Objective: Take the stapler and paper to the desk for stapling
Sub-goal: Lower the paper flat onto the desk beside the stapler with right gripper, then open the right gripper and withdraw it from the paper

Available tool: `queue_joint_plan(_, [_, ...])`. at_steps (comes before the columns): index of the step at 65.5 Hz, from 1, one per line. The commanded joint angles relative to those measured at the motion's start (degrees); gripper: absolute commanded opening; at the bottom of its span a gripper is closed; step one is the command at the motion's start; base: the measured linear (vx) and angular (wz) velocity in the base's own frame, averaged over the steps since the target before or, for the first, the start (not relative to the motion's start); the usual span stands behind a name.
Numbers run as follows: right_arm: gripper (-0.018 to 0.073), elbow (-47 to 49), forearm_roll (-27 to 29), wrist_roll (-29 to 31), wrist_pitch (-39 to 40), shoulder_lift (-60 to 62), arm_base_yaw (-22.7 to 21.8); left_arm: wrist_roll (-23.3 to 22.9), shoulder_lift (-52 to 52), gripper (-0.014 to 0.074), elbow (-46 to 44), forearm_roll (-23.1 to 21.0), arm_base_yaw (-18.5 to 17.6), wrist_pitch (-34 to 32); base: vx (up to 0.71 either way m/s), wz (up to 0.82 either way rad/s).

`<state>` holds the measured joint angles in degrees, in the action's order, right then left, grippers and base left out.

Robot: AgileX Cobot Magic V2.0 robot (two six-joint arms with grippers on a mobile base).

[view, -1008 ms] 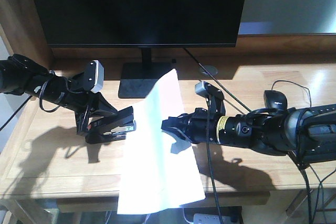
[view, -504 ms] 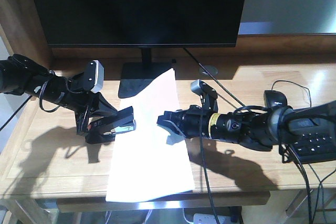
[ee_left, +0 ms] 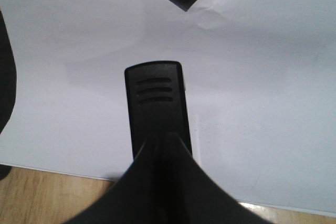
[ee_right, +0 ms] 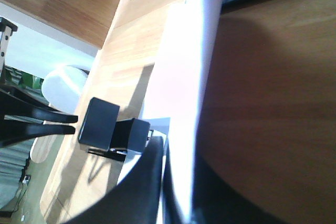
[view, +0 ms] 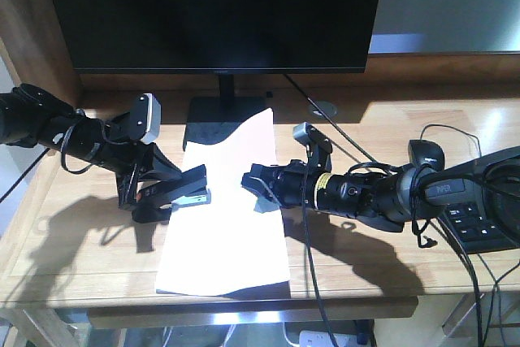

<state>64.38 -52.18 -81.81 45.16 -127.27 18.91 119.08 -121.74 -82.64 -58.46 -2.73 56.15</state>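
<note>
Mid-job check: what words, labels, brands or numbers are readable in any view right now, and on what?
No text is clear enough to quote.
right arm: white lettering on the housing, too small to read.
yellow band on that arm: print blurred.
keyboard: key legends too small to read.
paper and stapler: no markings visible.

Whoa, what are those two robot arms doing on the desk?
The left gripper holds the black stapler, with its nose reaching over the left edge of the white paper. The right gripper pinches the paper's right edge between its fingers. The sheet stretches across the wooden desk in front of the monitor.
</note>
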Motion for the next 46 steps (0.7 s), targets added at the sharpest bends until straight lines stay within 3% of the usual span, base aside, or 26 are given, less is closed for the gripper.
queue_joint_plan(1, [0.0139,1.40,0.66,0.78,3.10,3.04,0.03,-0.55,3.26,-0.0007,-1.49,-2.73,-0.14,1.65,0.00,0.00])
queue_joint_plan(10, [0.0310,1.40,-0.70,1.71,3.10,3.04,0.03,-0.55,3.26,-0.0007,-1.49,-2.73,-0.14,1.65,0.00,0.00])
queue_joint_plan(23, [0.0544,1.40,0.37,8.42,0.17,3.66,-0.07,-0.55,3.26,-0.0007,-1.49,-2.78,-0.14,1.65,0.00,0.00])
queue_joint_plan(46, [0.0571,1.40,1.13,24.68,-19.99,13.32,-0.15,-0.55,3.26,-0.0007,-1.49,-2.78,-0.14,1.65,0.00,0.00])
